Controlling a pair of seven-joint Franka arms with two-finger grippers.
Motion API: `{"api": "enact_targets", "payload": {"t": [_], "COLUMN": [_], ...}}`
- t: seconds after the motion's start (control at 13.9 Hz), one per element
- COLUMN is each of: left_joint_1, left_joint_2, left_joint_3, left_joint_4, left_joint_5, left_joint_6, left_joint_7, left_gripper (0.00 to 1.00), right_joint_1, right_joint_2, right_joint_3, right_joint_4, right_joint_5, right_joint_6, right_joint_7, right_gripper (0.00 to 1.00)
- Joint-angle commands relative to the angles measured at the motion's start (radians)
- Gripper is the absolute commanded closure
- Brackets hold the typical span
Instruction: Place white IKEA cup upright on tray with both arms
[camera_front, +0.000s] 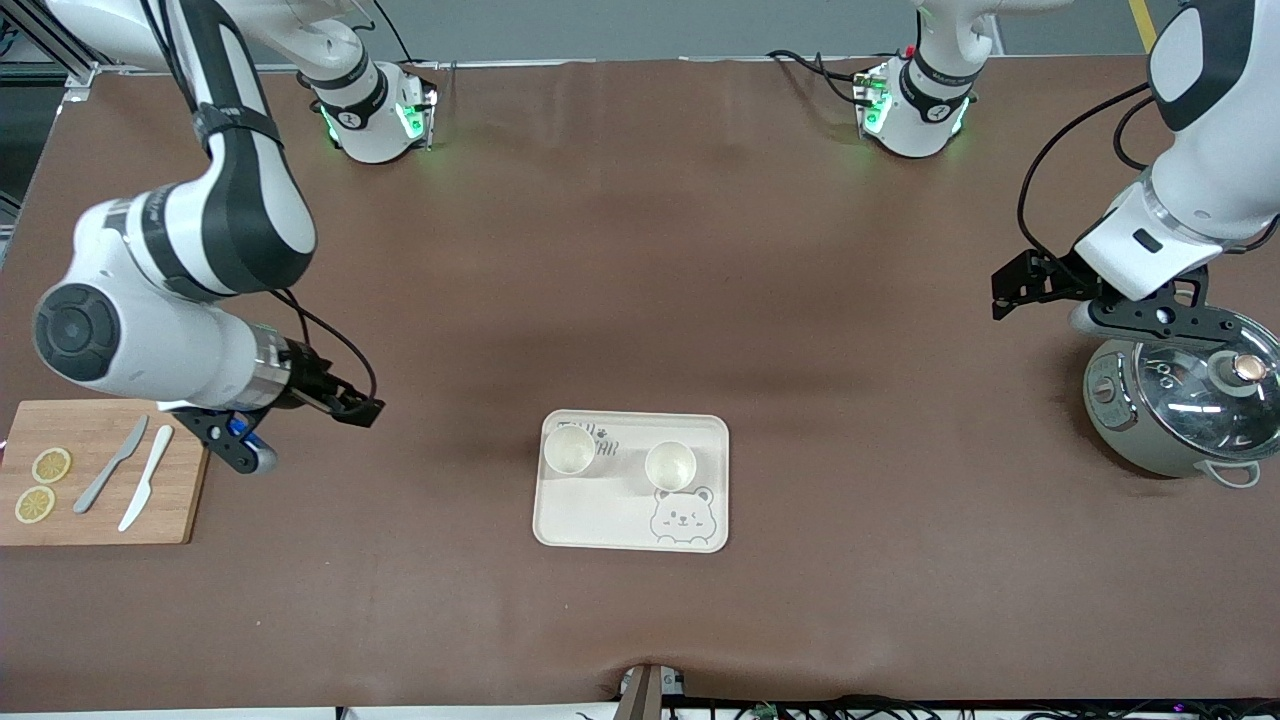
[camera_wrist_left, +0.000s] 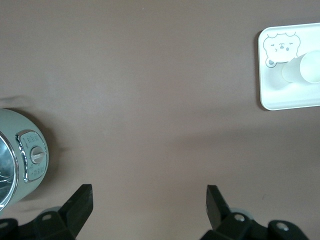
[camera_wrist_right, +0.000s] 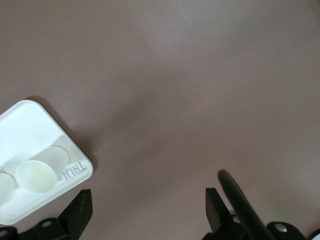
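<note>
Standing upright on the tray at lower centre, both white cups look placed; the left end effector and right end effector hang wide, empty, needing only retreat.

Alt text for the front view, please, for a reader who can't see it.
Two white cups stand upright on a bear-print tray at the middle of a brown table. Both arms are drawn back with open grippers: the right gripper by a cutting board with knives and lemon slices, the left gripper over a rice cooker.
</note>
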Motion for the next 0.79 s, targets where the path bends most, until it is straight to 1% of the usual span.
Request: {"api": "enact_targets", "payload": {"t": [0.0,0.36,0.57,0.72], "left_joint_1": [0.004,0.002,-0.004,-0.004], "left_joint_2": [-0.012,-0.013,-0.015,-0.016], "left_joint_3": [-0.008,-0.009,-0.009,-0.009], "left_joint_4": [0.001,-0.004,-0.002,-0.001], "left_joint_5": [0.016,0.015,0.015,0.015], "left_joint_6": [-0.008,-0.010,-0.014,-0.014], "left_joint_7": [-0.001,-0.021,-0.031,-0.039], "left_gripper": [0.00,0.00,0.00,0.00], "right_joint_1": [-0.022,-0.131,-0.157,-0.180], "right_joint_2": [-0.071,-0.145,-0.201,-0.240], "right_joint_3": [0.015,0.015,0.015,0.015], "right_joint_4": [-0.056,-0.056,-0.068,-0.080], "right_joint_5": [-0.080,-0.088,-0.148,-0.156], "right_joint_6": [-0.021,-0.099,-0.124,-0.123], "right_joint_7": [-0.110,-0.389,-0.526,-0.615], "right_gripper": [0.00,0.00,0.00,0.00]}}
